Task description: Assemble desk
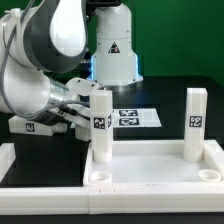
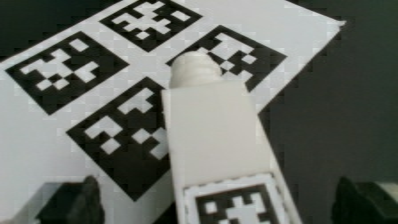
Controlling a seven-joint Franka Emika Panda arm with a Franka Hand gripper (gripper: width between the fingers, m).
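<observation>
The white tabletop panel (image 1: 150, 168) lies flat at the front, rim up. Two white post legs stand upright on its far corners: one on the exterior view's left (image 1: 100, 122), one on its right (image 1: 195, 122), each with a black-and-white tag. My gripper (image 1: 91, 102) is low down behind the left leg. In the wrist view a third, lying leg (image 2: 217, 120) is between my dark fingertips (image 2: 71, 203), with a gap on each side. The gripper (image 2: 217, 205) is open around the leg without touching it.
The marker board (image 1: 130, 117) lies on the black table behind the legs and shows behind the leg in the wrist view (image 2: 45, 125). A long white border rail (image 1: 30, 165) runs along the left and front. The robot's base (image 1: 112, 50) stands at the back.
</observation>
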